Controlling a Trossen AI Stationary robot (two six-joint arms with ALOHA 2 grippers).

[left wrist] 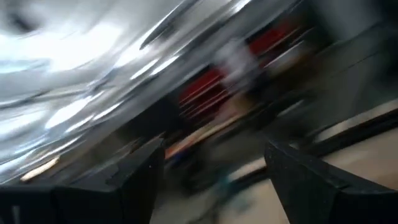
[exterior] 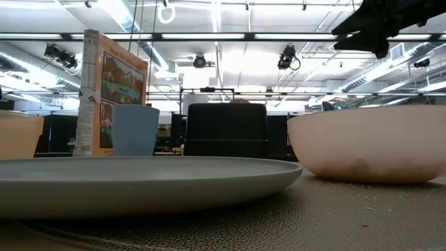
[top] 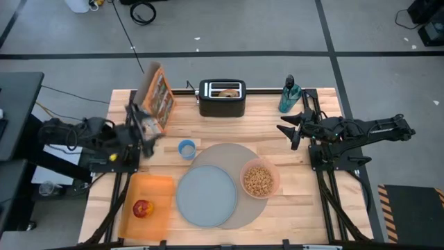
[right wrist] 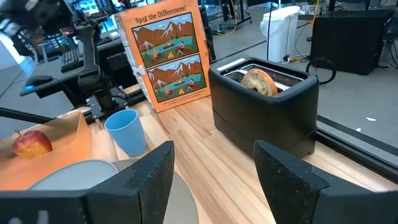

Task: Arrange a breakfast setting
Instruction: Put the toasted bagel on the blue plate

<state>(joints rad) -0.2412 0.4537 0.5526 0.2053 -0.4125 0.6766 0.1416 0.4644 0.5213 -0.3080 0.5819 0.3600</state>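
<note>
High view: plate point(top: 206, 196) lies on mat point(top: 232, 156); cereal bowl point(top: 259, 179) on the mat's right edge; apple point(top: 143, 208) in orange bin point(top: 147, 189).

Right wrist view: right gripper point(right wrist: 214, 171) open, empty, facing bagel point(right wrist: 259, 81) in toaster point(right wrist: 267, 106).

Left wrist view: left gripper point(left wrist: 214, 168) open, empty.

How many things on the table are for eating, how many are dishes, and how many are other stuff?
Food: 3 (apple, bagel, cereal)
Dishes: 3 (plate, bowl, blue cup)
Other: 5 (toaster, cereal box, bottle, orange bin, grey mat)
Total: 11
</note>
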